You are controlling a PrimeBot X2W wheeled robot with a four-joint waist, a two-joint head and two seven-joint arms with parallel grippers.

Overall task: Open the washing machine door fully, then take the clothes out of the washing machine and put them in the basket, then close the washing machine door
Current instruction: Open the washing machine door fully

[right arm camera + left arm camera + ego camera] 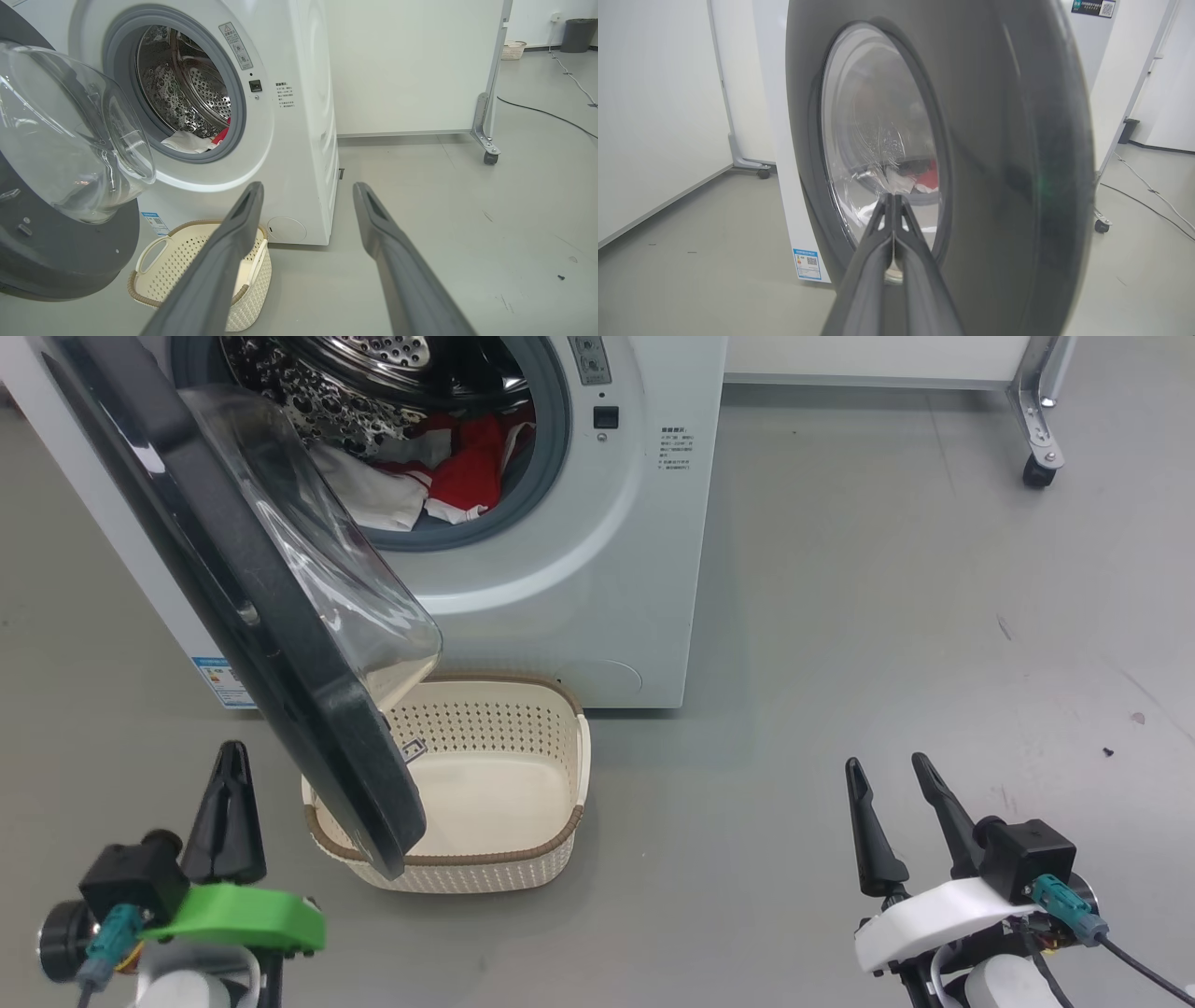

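Left pincer (231, 758) pinched closed, empty, near outer face of the open washing machine door (280, 644). Right pincer (887, 765) spread wide, well right of basket (485, 857).

Red-and-white clothes (448, 476) in a white washing machine (597, 597); black-rimmed door (233, 607); cream, brown-rimmed basket (551, 840).

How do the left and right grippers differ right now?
The left gripper is shut tight; the right gripper is open wide. The left carries a green mount, the right a white mount. The left faces the washing machine door close up; the right stands over the floor, right of the basket. Both hold nothing.
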